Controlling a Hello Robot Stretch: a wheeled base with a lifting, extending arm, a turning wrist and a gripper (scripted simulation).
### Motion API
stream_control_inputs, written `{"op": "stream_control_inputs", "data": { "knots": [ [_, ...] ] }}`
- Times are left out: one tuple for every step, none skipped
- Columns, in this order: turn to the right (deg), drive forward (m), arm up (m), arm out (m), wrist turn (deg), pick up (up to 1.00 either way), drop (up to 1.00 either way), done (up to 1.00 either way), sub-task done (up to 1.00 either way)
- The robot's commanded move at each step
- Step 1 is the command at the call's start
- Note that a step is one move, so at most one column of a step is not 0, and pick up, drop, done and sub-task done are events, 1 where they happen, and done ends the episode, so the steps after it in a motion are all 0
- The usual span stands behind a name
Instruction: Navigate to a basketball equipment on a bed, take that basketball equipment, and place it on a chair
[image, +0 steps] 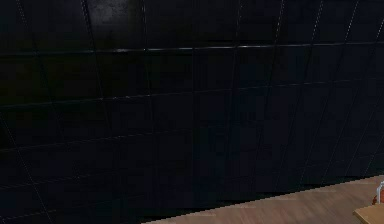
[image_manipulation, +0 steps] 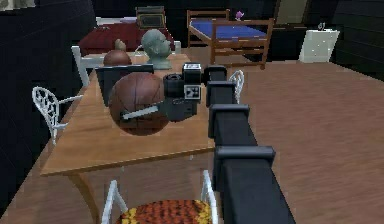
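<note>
The basketball (image_manipulation: 130, 90), brown-orange, is in the arm side view's middle left, at the far end of the gripper (image_manipulation: 140, 115) and in front of the wooden table (image_manipulation: 100, 145). The thin fingers (image_manipulation: 152, 111) cross its lower front. With the tabletop right behind the ball, one cannot tell whether the fingers grasp it or whether it rests on the wood. The dark arm (image_manipulation: 240, 150) rises from the bottom edge toward it.

Just behind the ball stands a dark flat panel (image_manipulation: 128, 70). Farther back on the table are a brown rounded vase (image_manipulation: 118, 56) and a grey-green bust (image_manipulation: 155, 45). White wire chairs (image_manipulation: 45, 105) stand around the table, and the near chair (image_manipulation: 112, 198) carries a red and orange patterned cushion (image_manipulation: 165, 212).

The floor (image_manipulation: 320, 130) is brown wood and the walls are dark. At the back are a bed (image_manipulation: 110, 38) with a red cover, a wooden bed frame (image_manipulation: 230, 35) with a blue mattress, and a white bin (image_manipulation: 318, 46).

In the forward view a dark tiled wall (image: 180, 100) stands close, with a strip of wooden floor along the lower right.
</note>
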Motion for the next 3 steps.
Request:
{"op": "stream_control_inputs", "data": {
  "knots": [
    [0.0, 0.0, 0.0, 0.0, 18.0, 0.0, 0.0, 0.0, 0.0],
    [0.0, 0.0, -0.44, 0.0, 0.0, 0.0, 0.0, 0.0, 0.0],
    [0.0, 0.0, -0.5, 0.0, 0.0, 0.0, 0.0, 0.0, 0.0]
  ]
}}
